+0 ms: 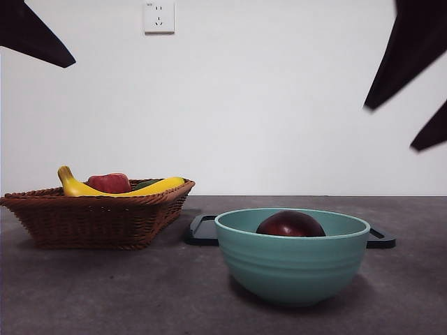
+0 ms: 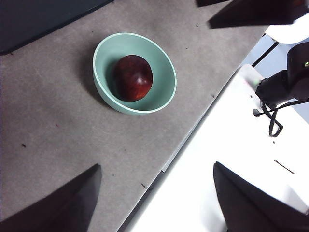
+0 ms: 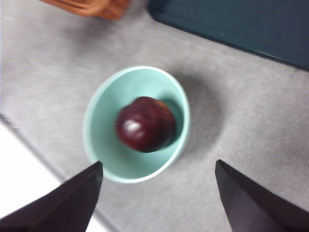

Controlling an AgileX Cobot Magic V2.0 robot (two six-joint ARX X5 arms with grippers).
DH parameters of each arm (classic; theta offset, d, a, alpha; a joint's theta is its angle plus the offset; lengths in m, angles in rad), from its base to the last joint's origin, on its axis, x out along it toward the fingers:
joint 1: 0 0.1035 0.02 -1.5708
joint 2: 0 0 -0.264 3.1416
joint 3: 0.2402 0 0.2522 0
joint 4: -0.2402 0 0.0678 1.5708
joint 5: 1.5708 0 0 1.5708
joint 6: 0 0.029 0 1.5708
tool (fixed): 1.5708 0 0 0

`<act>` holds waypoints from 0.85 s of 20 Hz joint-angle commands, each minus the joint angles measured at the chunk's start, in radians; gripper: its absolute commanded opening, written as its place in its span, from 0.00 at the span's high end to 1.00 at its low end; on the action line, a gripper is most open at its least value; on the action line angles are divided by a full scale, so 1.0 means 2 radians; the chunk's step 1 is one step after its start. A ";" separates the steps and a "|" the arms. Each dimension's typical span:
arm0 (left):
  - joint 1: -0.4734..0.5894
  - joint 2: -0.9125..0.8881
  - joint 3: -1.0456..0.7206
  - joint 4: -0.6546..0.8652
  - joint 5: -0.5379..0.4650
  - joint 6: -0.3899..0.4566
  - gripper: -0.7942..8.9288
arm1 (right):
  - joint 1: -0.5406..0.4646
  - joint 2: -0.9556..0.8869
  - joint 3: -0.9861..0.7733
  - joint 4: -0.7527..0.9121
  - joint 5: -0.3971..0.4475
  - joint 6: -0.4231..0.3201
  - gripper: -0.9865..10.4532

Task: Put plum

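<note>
The left gripper (image 2: 154, 193) hung high above the desk (image 1: 105, 293), its jaws spread wide and holding nothing; below and ahead of it lay the bowl, with the desk's pale edge running close under the gripper itself. In the front view a wicker basket (image 1: 98, 216) stood at the left, carrying a banana (image 1: 126, 188) and a red apple (image 1: 109, 183) that rose above its rim. Bare grey desk lay in front of the basket and between it and the bowl. A dark tray (image 1: 202, 230) lay flat behind the bowl, its rim showing on both sides. The teal bowl (image 1: 293, 265) stood right of centre, apart from the basket. The plum (image 1: 290, 225) rested inside the bowl, its top just above the rim. The right gripper (image 3: 157, 193) was also raised well over the bowl, jaws spread and empty, the plum below and to the left of it. The desk around the bowl was open on every side.
</note>
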 commanded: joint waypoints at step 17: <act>-0.003 0.002 0.005 0.007 0.002 0.001 0.53 | 0.088 0.201 -0.009 0.154 0.111 0.029 0.86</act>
